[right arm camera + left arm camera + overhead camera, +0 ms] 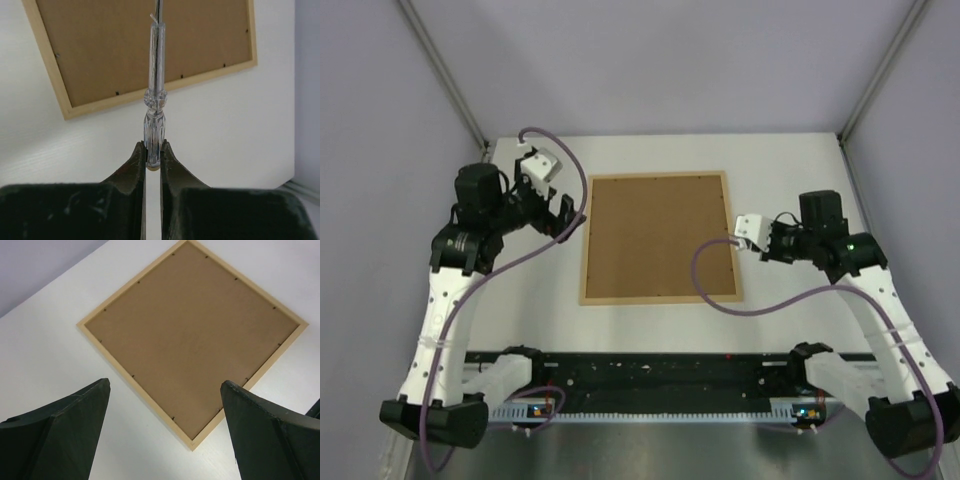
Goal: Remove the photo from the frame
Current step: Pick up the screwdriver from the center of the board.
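Two arms, both mine, reach over a white table (520, 300) where the frame (585, 240) lies face down between them. Its thin light-wood border surrounds a plain brown backing board (658, 238), which faces up and covers everything beneath it. The photo cannot be seen in any view. I judge that it sits under that board, which would explain why the frame is turned this way: the back is the way in. Small dark clips (116, 93) dot the board's edge just inside the border and appear to pin it down.

My right gripper (152, 150) is pinched fully closed on the butt end of a clear-handled screwdriver (156, 75), whose shaft points ahead over the frame's right side. I think the tool is held out like a long finger so that its tip can get under a clip where my broad jaws could not. The tip runs off the top of the wrist view, so I cannot tell whether it touches anything.

My left gripper (165, 385) hangs near the frame's far left corner, jaws spread as wide as they go and holding nothing. It is probably ready to steady the frame or lift the board.

No brand, label or writing can be read anywhere.
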